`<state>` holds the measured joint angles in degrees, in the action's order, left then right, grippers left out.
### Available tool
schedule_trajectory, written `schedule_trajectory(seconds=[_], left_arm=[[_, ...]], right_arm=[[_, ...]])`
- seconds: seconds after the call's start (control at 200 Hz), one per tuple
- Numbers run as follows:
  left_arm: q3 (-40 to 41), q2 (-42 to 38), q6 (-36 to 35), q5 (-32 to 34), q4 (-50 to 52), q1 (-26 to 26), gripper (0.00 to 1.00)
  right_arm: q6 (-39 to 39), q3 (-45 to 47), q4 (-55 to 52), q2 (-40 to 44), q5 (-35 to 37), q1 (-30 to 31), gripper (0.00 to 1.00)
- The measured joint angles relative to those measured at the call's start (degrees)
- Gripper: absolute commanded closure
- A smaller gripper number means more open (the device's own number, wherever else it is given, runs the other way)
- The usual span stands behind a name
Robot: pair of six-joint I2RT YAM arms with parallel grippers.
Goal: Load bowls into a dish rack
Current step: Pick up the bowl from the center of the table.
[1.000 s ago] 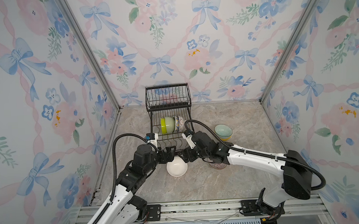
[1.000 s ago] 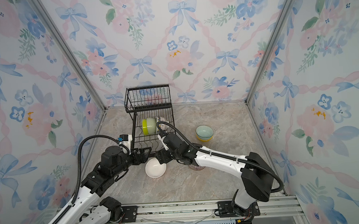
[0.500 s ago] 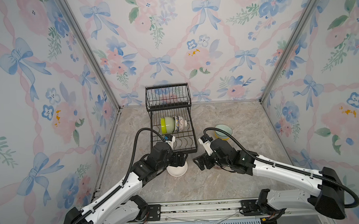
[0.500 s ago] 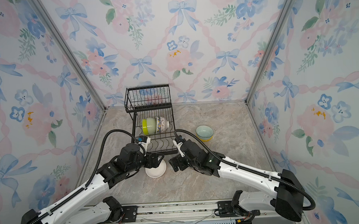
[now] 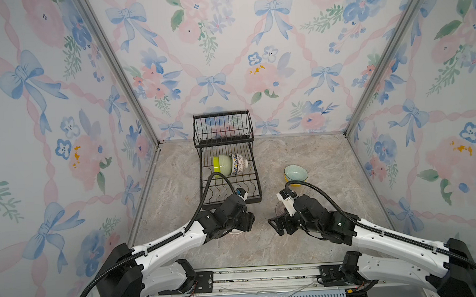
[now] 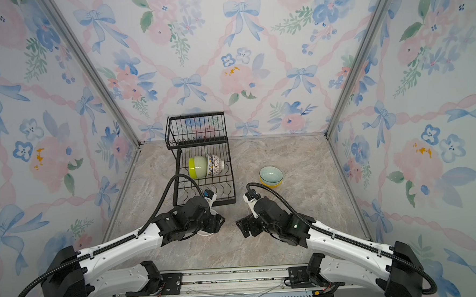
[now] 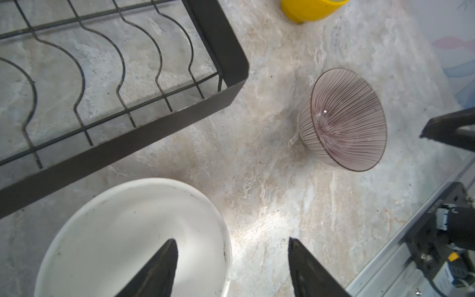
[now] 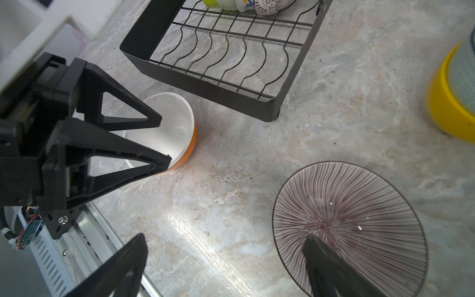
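Top views both show my left gripper [image 5: 247,222] low at the centre of the frame, just below the front edge of the dish rack [image 5: 222,141]. Only a white sliver of the orange bowl [image 5: 235,232] peeks out beneath it. My left wrist view tells more. My left jaws stand apart across that bowl's rim, one finger over its white inside [image 7: 128,231] and the other outside over the table [image 7: 270,167], and neither presses on it. My right wrist view agrees, with the left gripper [image 8: 165,138] astride the rim and the orange outside of the bowl [image 8: 191,146] showing just beside the rack's front bar [image 8: 205,87].

Above that in both top views, the rack stands against the back wall. A green bowl [image 5: 221,165] lies on its side in the lower tray, with a patterned bowl [image 5: 240,163] touching it on the right.

Right of centre, my right gripper [image 5: 276,226] faces the left one across a bare strip of table. Its jaws are wide and hold nothing. In my right wrist view one finger hangs over the striped bowl [image 8: 349,226], which sits upright on the table, and the other is well off to the side.

Further right and higher in the frame, a teal bowl [image 5: 296,172] sits nested in a yellow bowl [image 5: 292,183], apart from the rack.
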<state>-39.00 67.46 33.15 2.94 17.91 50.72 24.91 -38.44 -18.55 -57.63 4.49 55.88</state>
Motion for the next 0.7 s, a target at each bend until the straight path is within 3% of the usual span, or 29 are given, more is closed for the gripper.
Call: schedule_trajectory(seconds=[0.21,0.455,0.7], left_arm=[[-0.98,3.37,0.85,2.14,1.18,2.05,0.51],[-1.36,8.5,1.73,4.39,2.32,3.82,0.58],[-4.37,11.96,2.62,6.34,3.28,4.46,0.71]], right_arm=[[2.34,2.78,0.5,1.33,1.44,0.0,0.04],[3.87,3.63,1.2,3.32,2.6,-0.28,0.04],[4.74,4.94,1.53,3.87,2.89,-0.33,0.04]])
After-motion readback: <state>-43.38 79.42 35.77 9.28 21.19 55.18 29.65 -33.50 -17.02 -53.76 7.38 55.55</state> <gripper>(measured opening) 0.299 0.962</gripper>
